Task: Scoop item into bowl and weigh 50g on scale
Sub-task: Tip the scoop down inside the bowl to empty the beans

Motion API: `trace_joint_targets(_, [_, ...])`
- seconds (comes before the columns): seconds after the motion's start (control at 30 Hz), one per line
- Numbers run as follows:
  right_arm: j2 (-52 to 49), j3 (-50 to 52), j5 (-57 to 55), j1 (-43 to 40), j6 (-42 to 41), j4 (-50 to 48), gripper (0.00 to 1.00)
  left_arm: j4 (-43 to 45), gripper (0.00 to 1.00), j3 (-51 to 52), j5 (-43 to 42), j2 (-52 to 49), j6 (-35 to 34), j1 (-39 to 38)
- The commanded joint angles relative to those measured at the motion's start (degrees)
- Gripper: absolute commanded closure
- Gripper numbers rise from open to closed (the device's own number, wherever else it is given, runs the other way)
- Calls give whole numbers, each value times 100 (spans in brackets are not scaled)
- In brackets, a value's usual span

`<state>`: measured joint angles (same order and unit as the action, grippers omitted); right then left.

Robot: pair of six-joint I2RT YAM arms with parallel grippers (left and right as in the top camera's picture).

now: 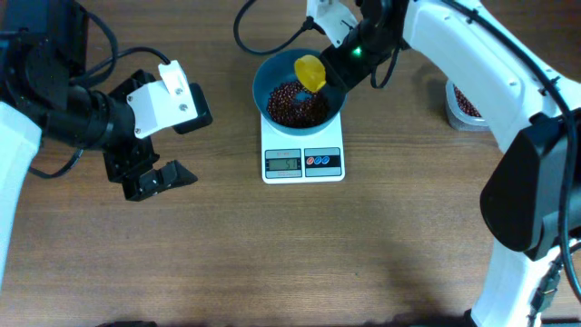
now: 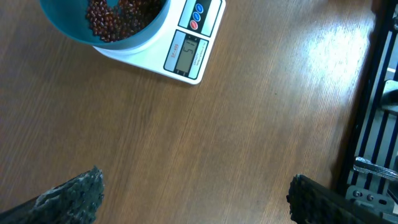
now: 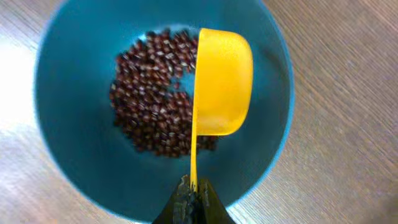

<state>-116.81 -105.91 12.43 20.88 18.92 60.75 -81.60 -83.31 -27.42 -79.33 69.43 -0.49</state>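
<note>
While I look through the right wrist camera, I see the right tool (image 3: 193, 200) closed tight on the thin handle of a yellow scoop (image 3: 224, 81), and the cup of the scoop hangs above the inside of the blue bowl (image 3: 62, 155), turned on its side (whether something is in the cup I cannot tell). Under it the beans (image 3: 155, 106) lie as a loose dark red-brown pile on the bottom of the bowl, a little toward the left of its middle in that view. From the overhead camera the bowl sits on the white scale (image 1: 303, 162), covering its plate, with the grey display and the three round buttons free at the front edge; the digits are too small for me to read. My left tool (image 1: 186, 145) is over the bare counter (image 1: 272, 254), to the left of the scale and well apart from it, its fingers spread wide and holding nothing. At the right side of the counter, partly behind the right arm, stands a clear tub (image 1: 465, 104) with more of the same beans in it.
</note>
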Motion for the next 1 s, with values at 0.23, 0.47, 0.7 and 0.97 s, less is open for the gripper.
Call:
trace_joint_targets(0.23, [-188, 92, -540, 437, 190, -2, 96, -7, 1, 24, -20, 24, 92, 39])
trace_joint_targets(0.47, [-188, 282, -544, 629, 234, -13, 96, -7, 1, 24, -20, 24, 92, 39])
trace_joint_targets(0.7, [-184, 455, -492, 660, 293, 142, 96, -7, 1, 24, -20, 24, 92, 39])
trace_joint_targets(0.97, [-118, 50, 90, 647, 295, 385, 96, -7, 1, 24, -20, 24, 92, 39])
